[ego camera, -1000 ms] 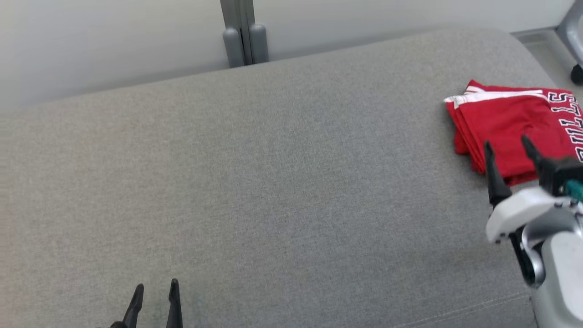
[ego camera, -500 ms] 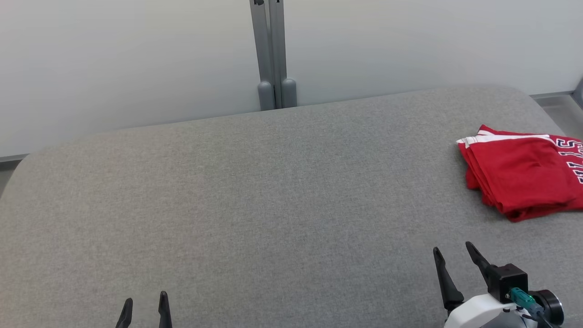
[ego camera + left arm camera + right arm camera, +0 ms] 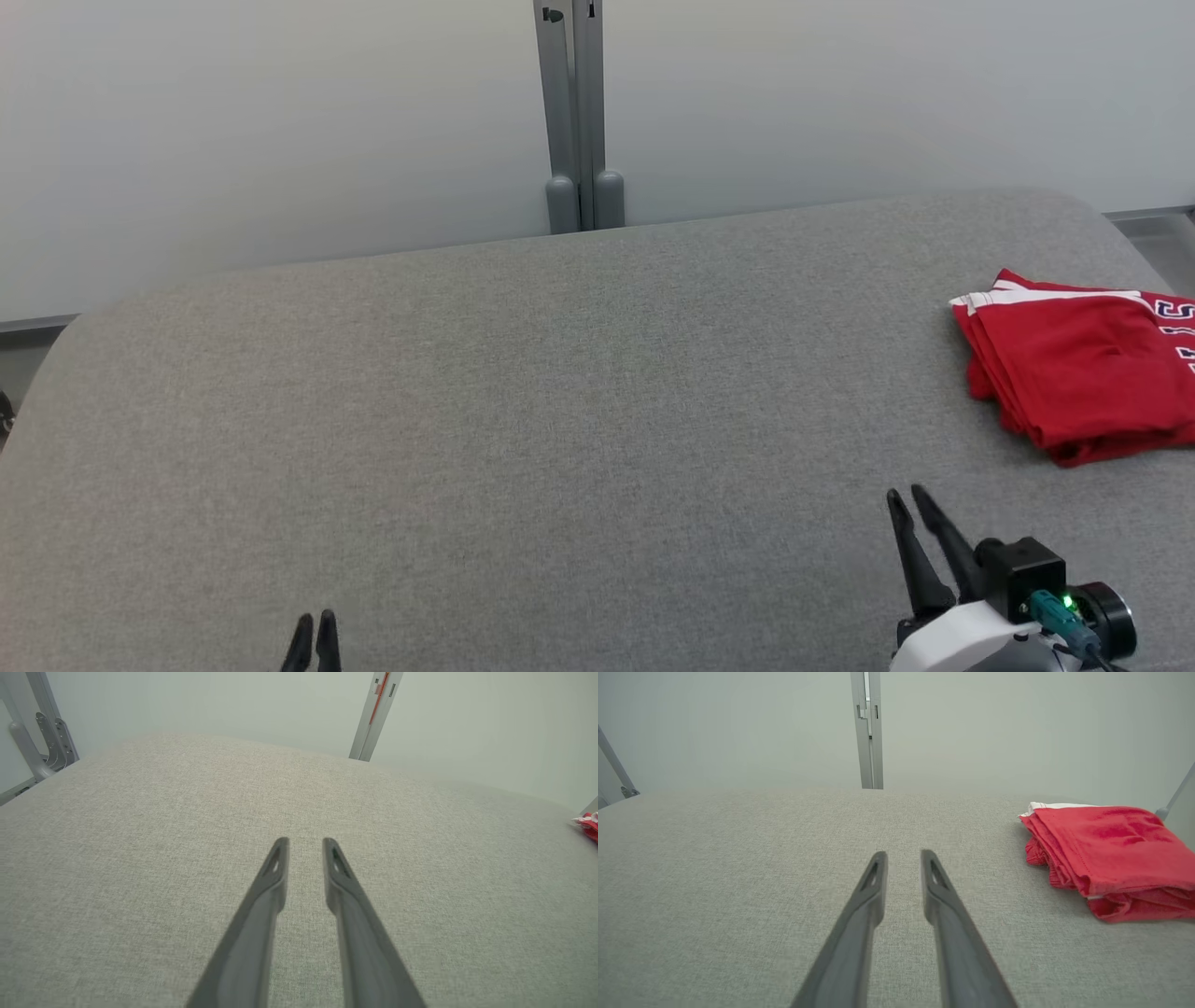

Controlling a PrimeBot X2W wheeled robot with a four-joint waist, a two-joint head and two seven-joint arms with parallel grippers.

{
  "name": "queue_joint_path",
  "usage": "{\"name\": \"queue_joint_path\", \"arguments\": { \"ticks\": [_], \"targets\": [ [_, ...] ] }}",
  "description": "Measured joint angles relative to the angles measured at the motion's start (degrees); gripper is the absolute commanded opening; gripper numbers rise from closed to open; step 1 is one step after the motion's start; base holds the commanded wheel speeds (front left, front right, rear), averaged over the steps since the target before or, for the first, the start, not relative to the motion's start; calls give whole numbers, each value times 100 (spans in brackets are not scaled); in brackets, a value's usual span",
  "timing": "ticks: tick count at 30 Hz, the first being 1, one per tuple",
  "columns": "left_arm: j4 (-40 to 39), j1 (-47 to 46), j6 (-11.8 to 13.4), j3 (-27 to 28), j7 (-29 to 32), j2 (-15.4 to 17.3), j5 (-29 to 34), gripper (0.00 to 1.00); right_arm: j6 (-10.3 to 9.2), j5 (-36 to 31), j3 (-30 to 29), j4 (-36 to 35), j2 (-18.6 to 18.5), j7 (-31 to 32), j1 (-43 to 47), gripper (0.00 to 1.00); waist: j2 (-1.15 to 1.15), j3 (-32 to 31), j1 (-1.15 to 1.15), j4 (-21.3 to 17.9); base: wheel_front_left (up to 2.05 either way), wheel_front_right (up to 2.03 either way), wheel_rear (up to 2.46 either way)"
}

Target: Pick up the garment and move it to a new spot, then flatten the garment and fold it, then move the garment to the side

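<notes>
One wide grey pad [image 3: 560,420] across most of the head view, corners rounded at far left and far right, middle bare. Behind it, plain pale wall [image 3: 280,140]. Grey post [image 3: 579,112] upright against the wall, just behind the pad's far edge, near centre; thin orange strip down it in the left wrist view. Grey bracket [image 3: 46,742] off the pad's corner, upper left of the left wrist view.

Red garment [image 3: 1074,373] folded into a stacked bundle, lying on the pad at far right, cut by the frame edge; layered fold edges facing left. White stripe [image 3: 1046,297] along its far edge. Dark letters [image 3: 1178,313] with white outline on top, cut off at the frame edge, too partial to read as a word.

Right gripper [image 3: 906,493] at lower right over the pad, near the garment's near side but apart from it; fingers a narrow gap apart, pad showing through, holding nothing. Bare pad between it and the garment. Left gripper [image 3: 316,618] at bottom left, well apart from the garment; fingers close, slim gap plain in the left wrist view, holding nothing. Small green light [image 3: 1064,609] on the right wrist.
</notes>
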Motion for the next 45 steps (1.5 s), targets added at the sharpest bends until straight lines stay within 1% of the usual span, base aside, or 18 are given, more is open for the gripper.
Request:
{"name": "queue_joint_path", "arguments": {
  "ticks": [2,4,14,28,45],
  "targets": [
    [91,15,0,1,24,-8,-29,0,0,42,-5,89,11,34,60,0,0,2,0,1,0,0,0],
    [109,6,-1,14,83,-11,-187,0,0,224,-31,114,16,100,62,0,0,9,0,4,0,0,0],
    [121,-176,-37,125,359,-12,-1183,0,0,1434,-155,79,27,369,29,0,0,47,0,16,0,0,0],
    [123,-489,-101,249,693,-12,-2382,0,0,2880,-289,4,48,700,-98,0,0,98,0,33,0,0,0],
    [127,-798,-155,396,1038,-11,-3615,0,-1,4352,-437,-58,78,1046,-265,0,0,159,0,54,0,0,0]
  ]
}}
